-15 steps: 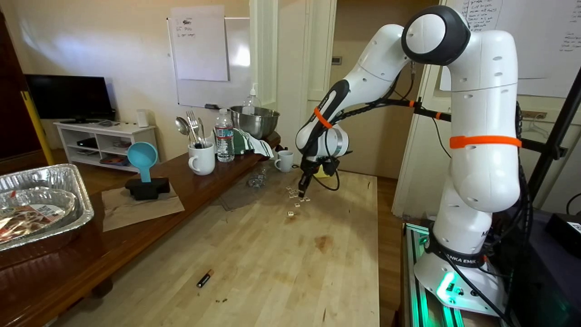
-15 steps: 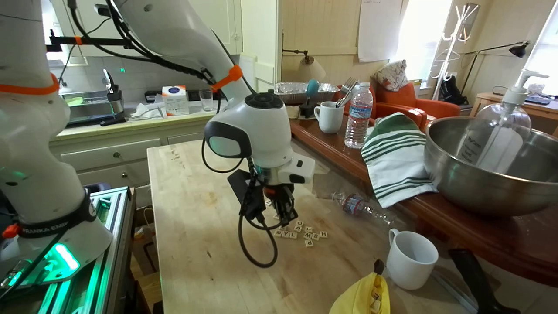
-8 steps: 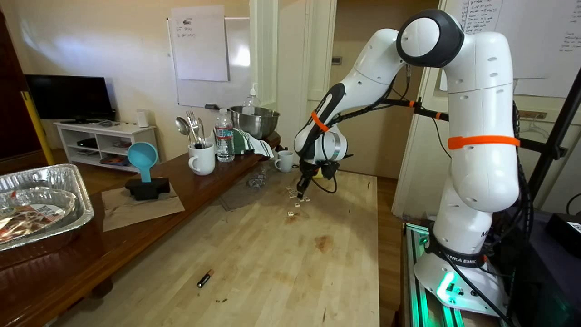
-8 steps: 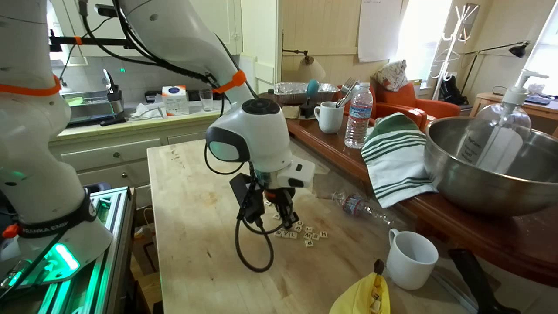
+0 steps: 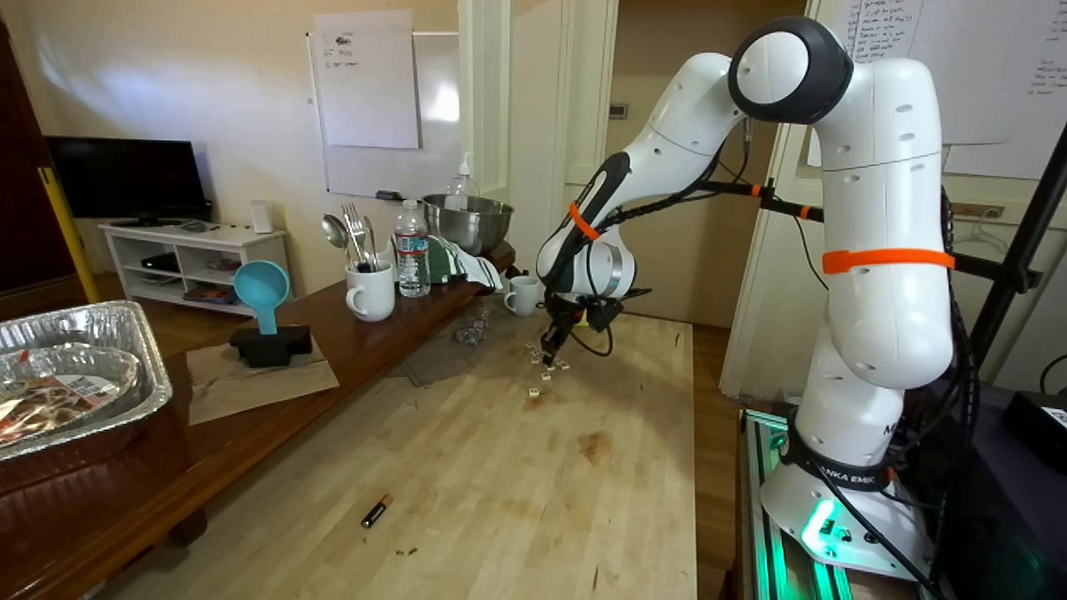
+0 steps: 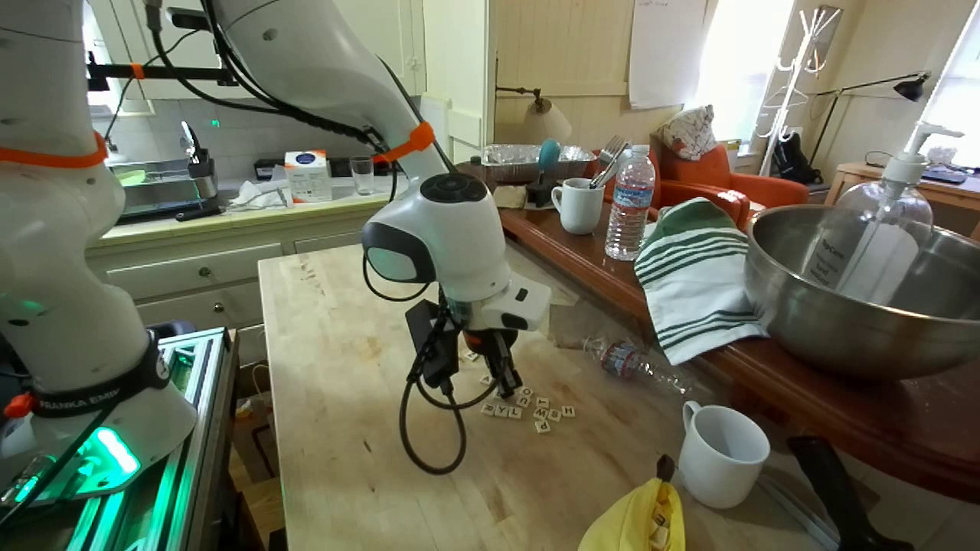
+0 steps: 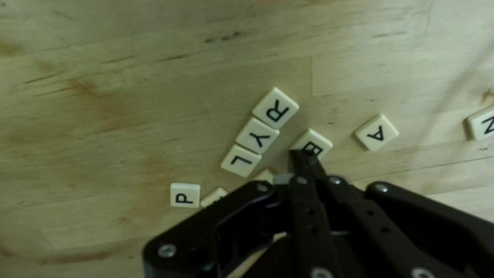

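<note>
Pale wood makes the bench [image 7: 115, 77], smooth enough by its look that anything bumped would probably slide. In the wrist view, low and left of centre, the P tile [image 7: 185, 195] lies just beside a half-hidden tile [image 7: 213, 196]; a low sideways sweep there could scatter both. Near the middle, the L tile [image 7: 241, 160], the Y tile [image 7: 257, 135] and the R tile [image 7: 275, 108] make a slanting row, edge to edge, so a nudge to one would likely push its neighbours askew. Right of them, the gripper [image 7: 307, 156] is clenched, with nothing seen in its grip. Its tips overlap the lower edge of a partly covered tile [image 7: 316, 139]; whether they touch it I cannot tell. Pressing down on that rim might tip or skid the tile, perhaps into the A tile [image 7: 376, 132] farther right. The N tile [image 7: 482, 122], cut by the right edge of the frame, could easily drop from sight if the view shifted.

In an exterior view, a loop of black cable [image 6: 438, 471] droops at lower centre and, being slack, could brush things lying near. Toward lower right, the yellow pouch [image 6: 628, 524] and the white mug [image 6: 723, 459] risk a knock should the loop or gripper swing that way.
</note>
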Robot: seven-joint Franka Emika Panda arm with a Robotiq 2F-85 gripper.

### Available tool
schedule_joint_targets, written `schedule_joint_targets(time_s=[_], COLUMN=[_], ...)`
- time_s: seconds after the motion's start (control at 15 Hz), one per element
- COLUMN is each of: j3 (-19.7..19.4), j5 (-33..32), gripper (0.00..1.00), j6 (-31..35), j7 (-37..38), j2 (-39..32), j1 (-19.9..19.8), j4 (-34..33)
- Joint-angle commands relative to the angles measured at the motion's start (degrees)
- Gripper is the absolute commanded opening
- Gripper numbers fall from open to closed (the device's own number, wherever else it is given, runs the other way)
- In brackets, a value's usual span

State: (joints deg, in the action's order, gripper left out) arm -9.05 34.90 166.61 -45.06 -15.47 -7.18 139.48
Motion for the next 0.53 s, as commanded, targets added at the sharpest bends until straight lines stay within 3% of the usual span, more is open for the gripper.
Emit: schedule_joint_targets(time_s=[0.0, 0.27, 0.47], j3=[2.26, 4.51, 3.92], j5=[4.48, 7.45, 6.36], gripper=[0.0, 0.0, 0.0], j6=[4.1, 8.07, 8.67], j7=[2.88, 6.32, 11.12], j2=[-1.93, -2.97, -3.13], j1=[0.71, 1.43, 3.27], j4=[0.07, -0.27, 0.54])
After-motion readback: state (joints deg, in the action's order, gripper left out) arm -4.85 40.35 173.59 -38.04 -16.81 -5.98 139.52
